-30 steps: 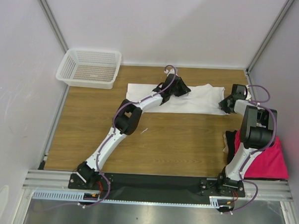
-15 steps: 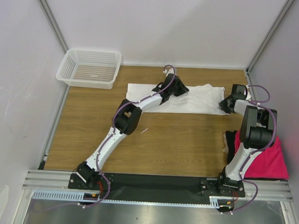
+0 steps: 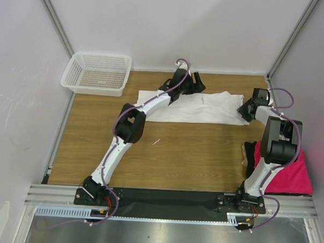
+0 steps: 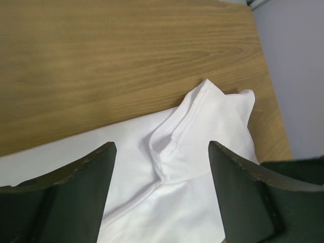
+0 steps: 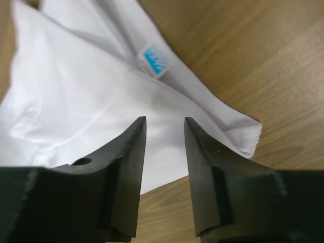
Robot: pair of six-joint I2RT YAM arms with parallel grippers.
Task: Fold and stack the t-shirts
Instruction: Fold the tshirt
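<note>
The white t-shirt [image 3: 211, 110] lies folded into a long band across the back of the table. My left gripper [image 3: 196, 85] hovers over its back edge, open wide. In the left wrist view a stitched hem fold of the white t-shirt [image 4: 177, 134] shows on the wood between my fingers [image 4: 162, 152]. My right gripper [image 3: 243, 112] is at the shirt's right end, open a narrow gap with nothing in it [image 5: 164, 124]. The blue-white tag [image 5: 153, 61] lies just ahead of it. The pink t-shirt [image 3: 289, 173] and the black t-shirt [image 3: 250, 157] lie at the right, partly behind the right arm.
A white mesh basket [image 3: 97, 73] stands at the back left corner. A small pale scrap [image 3: 157, 142] lies on the wooden table [image 3: 193, 155] in the middle. Walls enclose the left, back and right sides.
My left gripper has let go of the white shirt, opened wide and lifted toward the back wall. My right gripper has opened slightly at the shirt's right end.
</note>
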